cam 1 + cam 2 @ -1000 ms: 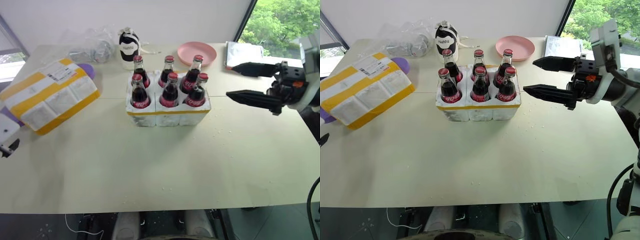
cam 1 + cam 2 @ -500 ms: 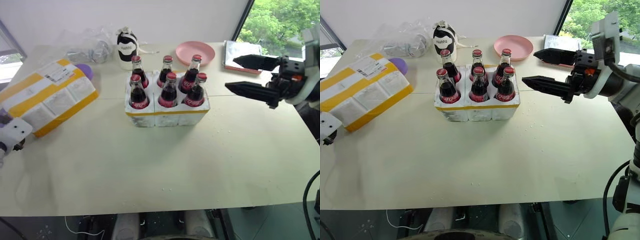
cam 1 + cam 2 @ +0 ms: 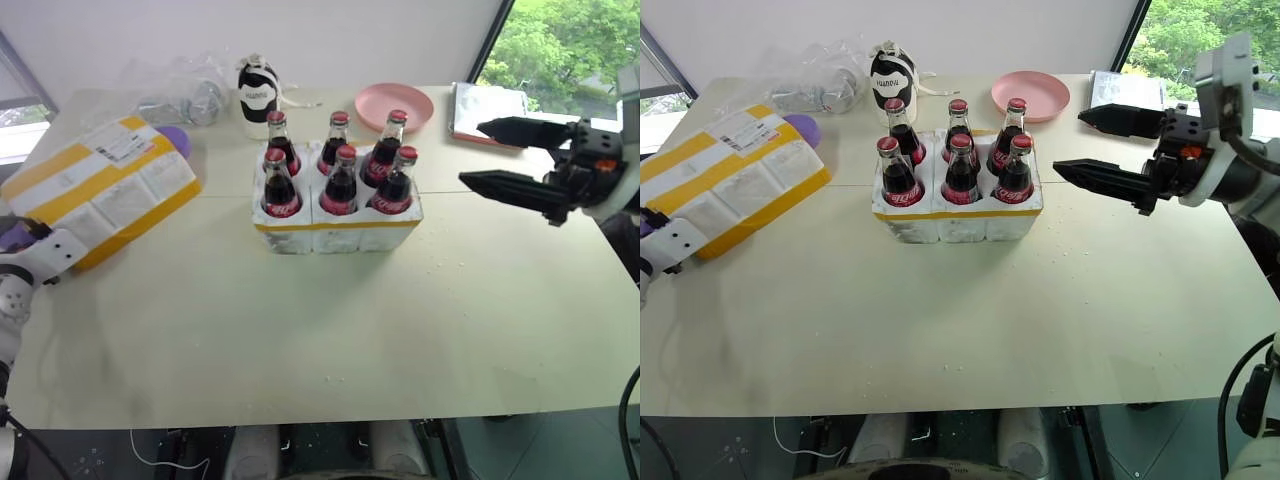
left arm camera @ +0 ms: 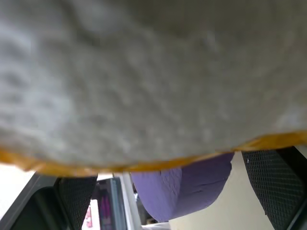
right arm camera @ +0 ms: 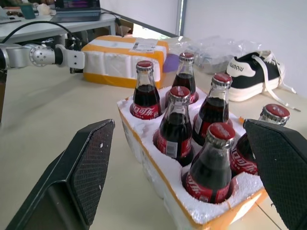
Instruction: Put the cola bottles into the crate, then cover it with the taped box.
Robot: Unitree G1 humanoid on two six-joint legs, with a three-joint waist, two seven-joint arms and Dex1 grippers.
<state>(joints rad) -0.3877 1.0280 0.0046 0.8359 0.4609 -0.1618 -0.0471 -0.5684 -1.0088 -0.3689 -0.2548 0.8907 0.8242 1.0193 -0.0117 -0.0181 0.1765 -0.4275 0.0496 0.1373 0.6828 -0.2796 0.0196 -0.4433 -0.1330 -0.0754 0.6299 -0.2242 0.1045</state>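
Several cola bottles [image 3: 340, 180] with red caps stand upright in the holes of the low white crate [image 3: 335, 235] at the table's middle. The taped box [image 3: 100, 190], white with yellow bands and a label, lies tilted at the left, propped on a purple object [image 3: 176, 139]. My left gripper [image 4: 168, 187] sits at the box's near left end; its fingers [image 4: 72, 201] stand wide apart, with the box's underside [image 4: 144, 72] close above them. Whether they touch it I cannot tell. My right gripper [image 3: 471, 153] hovers open, level, right of the crate, pointing at the bottles.
Behind the crate lie a black-and-white sneaker [image 5: 254, 72], crumpled clear plastic bags [image 3: 180, 95] and a pink plate [image 3: 393, 105]. A silvery flat packet [image 3: 490, 105] lies at the back right. The table's near half is bare.
My left hand has come forward from the table's left edge up to the near end of the taped box. The right gripper has stayed where it was, open.
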